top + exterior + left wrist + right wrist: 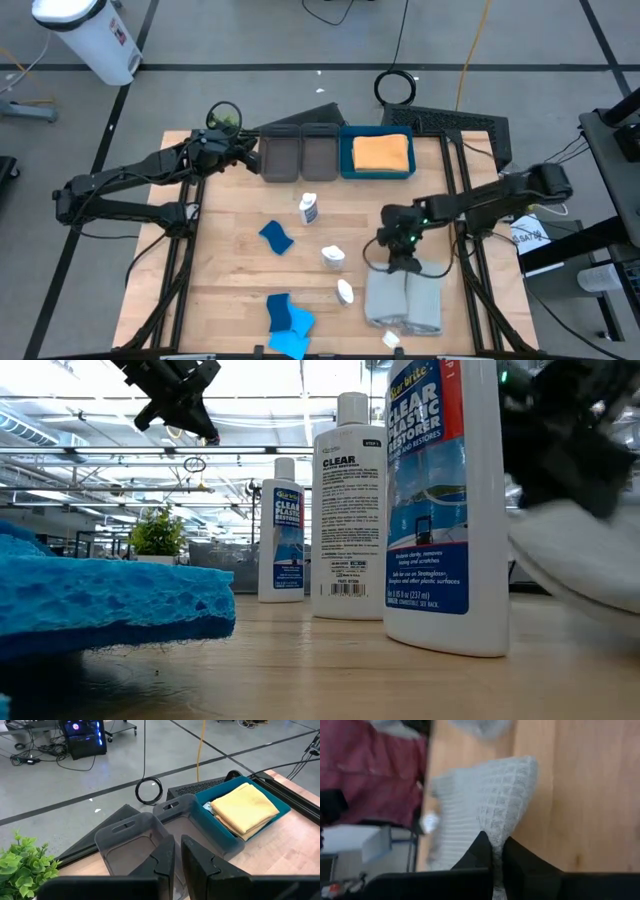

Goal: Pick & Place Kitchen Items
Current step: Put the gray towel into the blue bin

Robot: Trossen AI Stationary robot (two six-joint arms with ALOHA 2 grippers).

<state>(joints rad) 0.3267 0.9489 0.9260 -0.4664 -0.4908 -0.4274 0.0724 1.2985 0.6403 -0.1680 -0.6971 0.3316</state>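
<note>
Your right gripper (403,262) has pinched an edge of the grey cloth (404,298), which lies folded by the worktop's near right corner; gripping the edge, I judge, lets you peel it up without crushing the fold. Your left gripper (243,148) waits closed and empty over the far left edge, beside the grey trays (299,157). The blue tray (346,160) holds the orange cloth (381,152). Bottles (308,209) and sponges (276,236) crowd mid-worktop; the right edge looks freer.

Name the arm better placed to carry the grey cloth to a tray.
Right. The right gripper is already shut on the grey cloth at the table's near right. The left gripper, shut and empty, hangs over the grey trays, far from it.
</note>
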